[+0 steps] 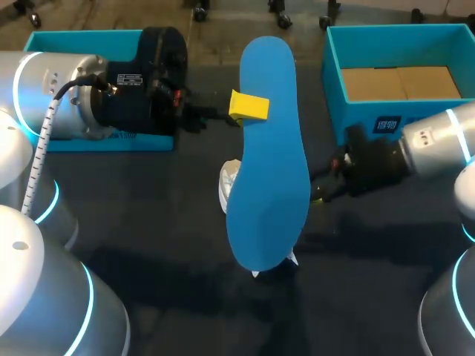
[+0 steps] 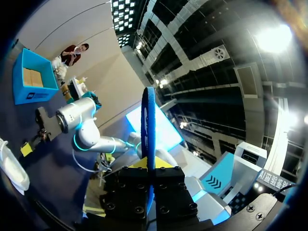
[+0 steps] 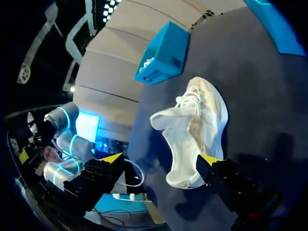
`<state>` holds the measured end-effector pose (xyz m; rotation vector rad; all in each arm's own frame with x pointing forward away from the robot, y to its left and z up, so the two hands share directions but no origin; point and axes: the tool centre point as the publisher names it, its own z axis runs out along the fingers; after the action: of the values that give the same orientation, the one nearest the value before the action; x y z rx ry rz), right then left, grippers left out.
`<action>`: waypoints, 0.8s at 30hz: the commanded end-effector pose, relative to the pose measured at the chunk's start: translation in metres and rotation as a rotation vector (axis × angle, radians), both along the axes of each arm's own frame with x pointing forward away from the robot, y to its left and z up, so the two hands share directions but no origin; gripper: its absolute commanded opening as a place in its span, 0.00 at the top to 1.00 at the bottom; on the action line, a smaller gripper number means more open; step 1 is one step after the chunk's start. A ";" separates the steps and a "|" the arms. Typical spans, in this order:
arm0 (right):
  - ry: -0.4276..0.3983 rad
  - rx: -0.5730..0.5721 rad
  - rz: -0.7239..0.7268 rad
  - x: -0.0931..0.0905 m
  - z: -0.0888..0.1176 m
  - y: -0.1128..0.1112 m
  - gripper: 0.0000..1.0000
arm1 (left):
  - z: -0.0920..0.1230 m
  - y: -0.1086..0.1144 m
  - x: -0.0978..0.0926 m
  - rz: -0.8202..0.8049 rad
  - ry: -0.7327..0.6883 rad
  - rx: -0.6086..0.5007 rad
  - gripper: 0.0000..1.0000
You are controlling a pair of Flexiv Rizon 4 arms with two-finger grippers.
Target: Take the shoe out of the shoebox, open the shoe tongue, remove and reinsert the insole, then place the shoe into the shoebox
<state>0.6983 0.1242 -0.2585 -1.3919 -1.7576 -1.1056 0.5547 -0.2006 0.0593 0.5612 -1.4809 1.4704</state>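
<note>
Inside the shoebox (image 1: 364, 115) lies brown cardboard (image 1: 401, 83).

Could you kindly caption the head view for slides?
Left gripper holds flat blue insole above white sneaker; right gripper open.

Dim scene, soft broad shadows on the dark table (image 1: 223, 319), harsh overhead glare in the left wrist view
</note>
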 end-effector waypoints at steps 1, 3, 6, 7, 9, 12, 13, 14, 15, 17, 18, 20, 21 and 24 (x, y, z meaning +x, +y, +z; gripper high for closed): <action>-0.026 0.073 -0.039 -0.016 0.018 -0.017 0.00 | -0.001 -0.001 -0.001 0.002 0.000 -0.002 1.00; -0.033 0.098 -0.047 -0.018 0.029 -0.021 0.00 | -0.001 -0.001 -0.001 0.002 0.000 -0.002 1.00; -0.022 0.110 -0.037 -0.020 0.040 -0.025 0.00 | -0.001 -0.001 -0.001 0.002 0.000 -0.002 1.00; -0.020 0.114 -0.034 -0.020 0.041 -0.025 0.00 | -0.001 -0.001 -0.001 0.002 0.000 -0.002 1.00; -0.003 0.138 -0.006 -0.020 0.049 -0.026 0.00 | -0.001 -0.001 -0.001 0.002 0.000 -0.002 1.00; 0.031 0.195 0.042 -0.016 0.058 -0.022 0.00 | -0.001 -0.001 -0.001 0.002 0.000 -0.002 1.00; 0.040 0.206 0.044 -0.015 0.058 -0.022 0.00 | -0.001 -0.001 -0.001 0.002 0.000 -0.002 1.00; 0.056 0.207 0.049 -0.013 0.060 -0.021 0.00 | -0.001 -0.001 -0.001 0.002 0.000 -0.002 1.00; 0.056 0.207 0.049 -0.013 0.060 -0.021 0.00 | -0.001 -0.001 -0.001 0.002 0.000 -0.002 1.00; 0.056 0.207 0.049 -0.013 0.060 -0.021 0.00 | -0.001 -0.001 -0.001 0.002 0.000 -0.002 1.00; 0.056 0.207 0.049 -0.013 0.060 -0.021 0.00 | -0.001 -0.001 -0.001 0.002 0.000 -0.002 1.00; 0.056 0.207 0.049 -0.013 0.060 -0.021 0.00 | -0.001 -0.001 -0.001 0.002 0.000 -0.002 1.00; 0.056 0.207 0.049 -0.013 0.060 -0.021 0.00 | -0.001 -0.001 -0.001 0.002 0.000 -0.002 1.00; 0.056 0.207 0.049 -0.013 0.060 -0.021 0.00 | -0.002 -0.002 0.004 0.019 -0.044 -0.038 1.00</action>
<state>0.6828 0.1011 -0.1974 -1.2397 -1.5781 -1.1779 0.5554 -0.2006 0.0592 0.5604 -1.4827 1.4748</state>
